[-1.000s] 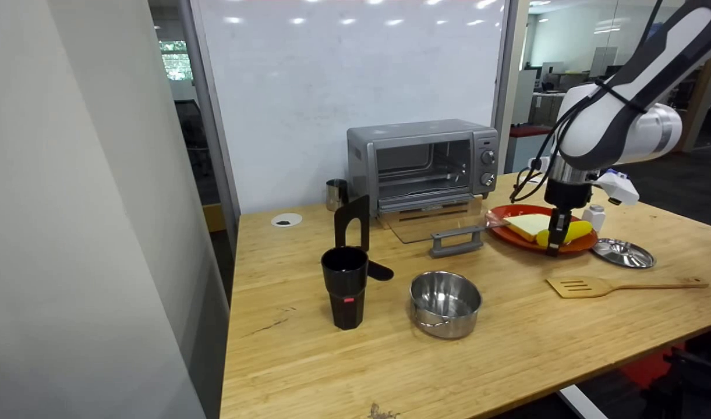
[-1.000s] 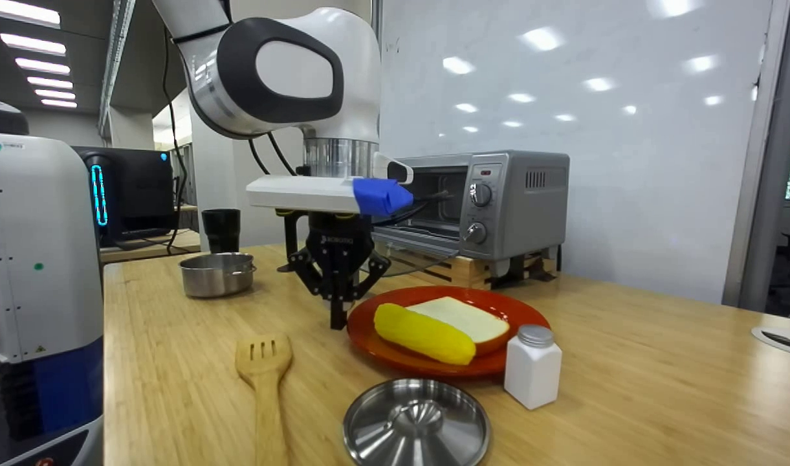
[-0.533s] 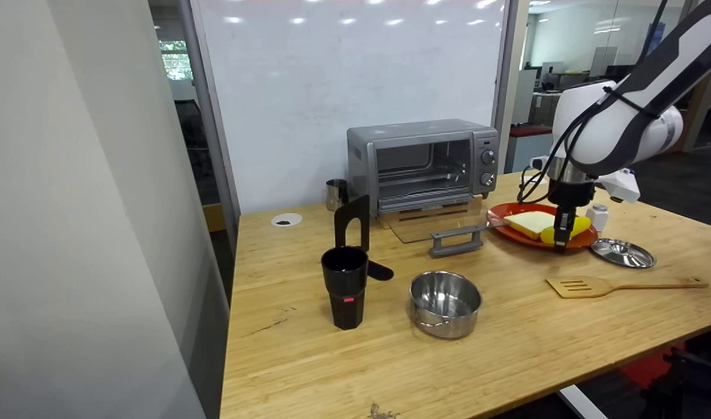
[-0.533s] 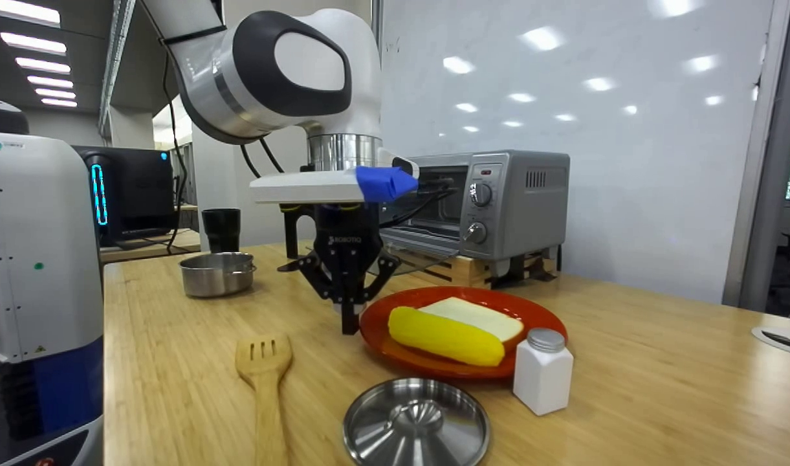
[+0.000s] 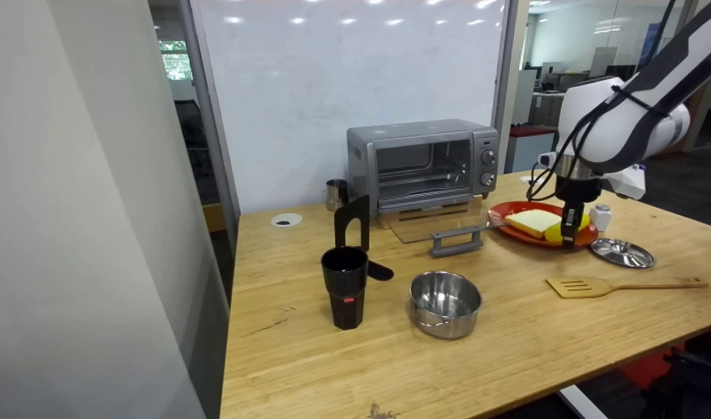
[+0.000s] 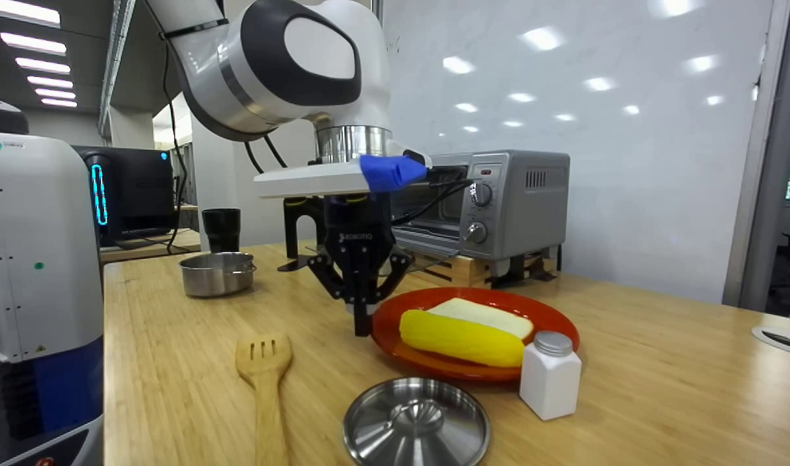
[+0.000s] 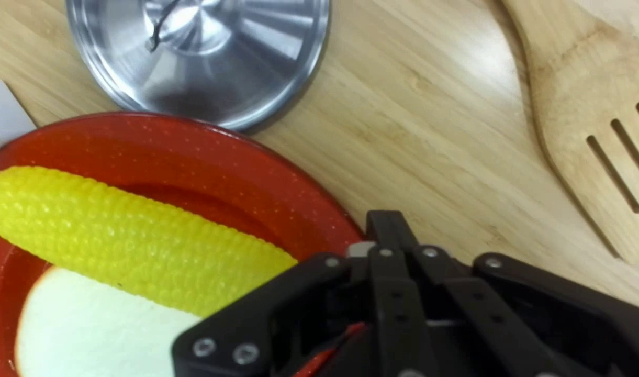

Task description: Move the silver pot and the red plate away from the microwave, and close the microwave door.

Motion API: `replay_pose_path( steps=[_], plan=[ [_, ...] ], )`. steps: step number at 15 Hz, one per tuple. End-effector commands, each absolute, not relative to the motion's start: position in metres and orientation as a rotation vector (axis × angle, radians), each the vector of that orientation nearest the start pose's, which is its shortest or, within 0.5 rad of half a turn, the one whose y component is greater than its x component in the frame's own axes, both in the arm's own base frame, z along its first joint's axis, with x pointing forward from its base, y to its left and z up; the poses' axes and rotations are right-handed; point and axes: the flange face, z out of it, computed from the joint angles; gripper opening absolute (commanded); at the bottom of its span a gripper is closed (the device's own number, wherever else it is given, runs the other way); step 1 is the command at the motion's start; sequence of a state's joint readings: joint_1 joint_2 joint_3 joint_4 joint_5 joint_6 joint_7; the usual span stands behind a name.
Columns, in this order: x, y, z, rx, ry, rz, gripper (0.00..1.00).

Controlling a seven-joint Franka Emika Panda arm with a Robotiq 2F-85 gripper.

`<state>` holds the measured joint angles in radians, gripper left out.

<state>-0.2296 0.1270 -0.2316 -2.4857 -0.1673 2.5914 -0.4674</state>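
Note:
The microwave is a grey toaster oven (image 5: 413, 131); its glass door (image 5: 416, 227) hangs open with the grey handle (image 5: 457, 241) forward. The silver pot (image 5: 445, 308) stands in front of the door, apart from it; it also shows in an exterior view (image 6: 217, 277). The red plate (image 6: 433, 296) lies right of the door, holding a yellow corn cob (image 6: 459, 336) and a bread slice (image 6: 488, 316). My gripper (image 6: 363, 329) is shut and empty, pointing down at the plate's rim, seemingly touching it. In the wrist view the gripper (image 7: 386, 217) is beside the plate (image 7: 277, 191).
A white bottle (image 6: 550, 382) stands against or very near the plate. A steel lid (image 6: 417, 421) and a wooden spatula (image 6: 265, 369) lie near the plate. A black cup (image 5: 345, 285) and black bookend (image 5: 355, 215) stand left of the pot. A metal cup (image 5: 336, 195) stands beside the oven.
My shut gripper has moved along with the plate, which has slid away from the pot side with its food. The white bottle has shifted the same way. The pot and oven door have not moved.

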Motion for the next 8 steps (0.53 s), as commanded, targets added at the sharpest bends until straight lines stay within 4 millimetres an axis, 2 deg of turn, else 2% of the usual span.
replay_pose_path(
  steps=[1,3,5,7,8],
  plan=[
    [0.419,-0.213,0.247,-3.240,-0.216,0.124,0.00],
    [0.426,-0.191,0.249,-3.234,-0.267,0.123,0.00],
    [0.432,-0.158,0.252,-3.228,-0.319,0.168,0.00],
    [0.439,-0.112,0.256,-3.207,-0.422,0.238,0.00],
    [0.443,-0.083,0.259,-3.199,-0.499,0.284,0.00]
  ],
)
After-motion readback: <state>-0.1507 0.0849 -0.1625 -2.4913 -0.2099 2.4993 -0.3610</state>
